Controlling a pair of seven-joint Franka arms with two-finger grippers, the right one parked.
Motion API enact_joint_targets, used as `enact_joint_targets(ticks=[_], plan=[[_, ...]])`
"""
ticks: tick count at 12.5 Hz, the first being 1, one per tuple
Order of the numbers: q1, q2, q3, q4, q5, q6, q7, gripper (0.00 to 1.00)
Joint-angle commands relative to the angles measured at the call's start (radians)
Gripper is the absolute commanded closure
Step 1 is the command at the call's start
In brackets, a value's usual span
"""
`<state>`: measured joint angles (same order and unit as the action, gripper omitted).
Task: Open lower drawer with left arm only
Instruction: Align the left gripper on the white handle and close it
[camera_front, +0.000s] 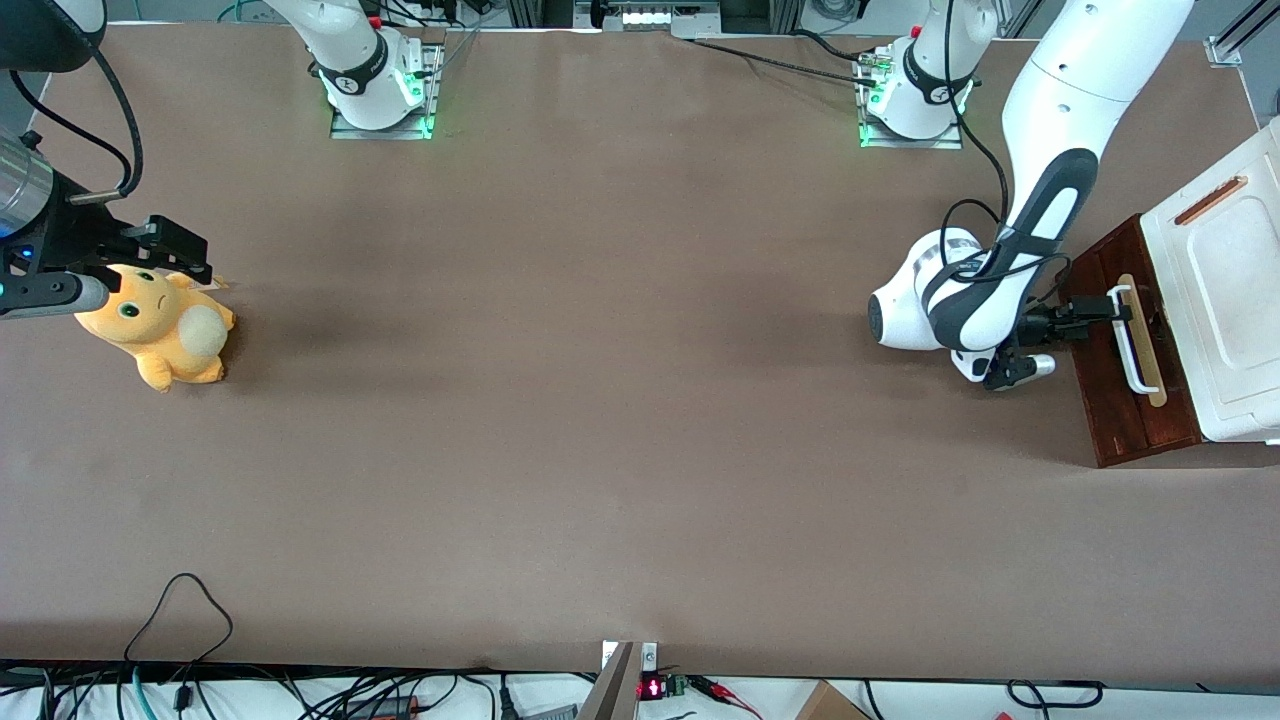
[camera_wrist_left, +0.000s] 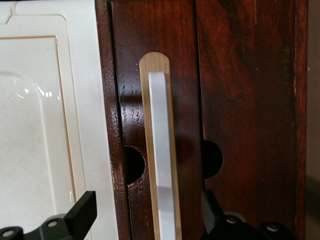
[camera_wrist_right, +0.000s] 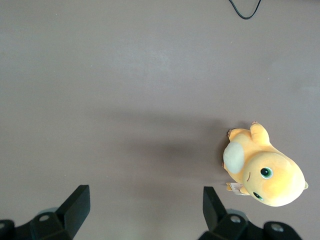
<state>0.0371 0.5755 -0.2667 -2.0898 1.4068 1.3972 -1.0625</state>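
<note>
1. Claw (camera_wrist_left: 150, 215): spread wide, holding nothing; fingers astride the white loop handle (camera_wrist_left: 162, 160), not touching it.
2. Lower drawer (camera_front: 1110, 350): directly ahead of the claw, front apparently flush; judged unopened; grasp and pull remain.
3. Hidden: drawer interior unseen; white cabinet top (camera_front: 1225, 310) partly out of frame.

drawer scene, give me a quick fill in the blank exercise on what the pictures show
1. The pincer of the left arm sits at the drawer's white ____.
2. In the wrist view the pincer's fingers stand ____, one on each side of the handle.
3. The handle is mounted on a pale ____ strip on the lower drawer.
4. The soft toy at the parked arm's end of the table is coloured ____.

Missing words: handle; open; wood; orange
</note>
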Motion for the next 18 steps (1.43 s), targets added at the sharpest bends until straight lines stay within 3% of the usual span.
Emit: enact_joint_targets(ticks=[1, 7, 14, 18], plan=[[-0.022, 0.010, 0.018, -0.009, 0.023, -0.001, -0.011, 0.20], [-0.011, 0.052, 0.038, 0.004, 0.073, -0.004, -0.019, 0.27], [0.009, 0.060, 0.055, 0.010, 0.148, 0.000, -0.014, 0.47], [0.012, 0.076, 0.070, 0.024, 0.162, 0.006, -0.010, 0.51]])
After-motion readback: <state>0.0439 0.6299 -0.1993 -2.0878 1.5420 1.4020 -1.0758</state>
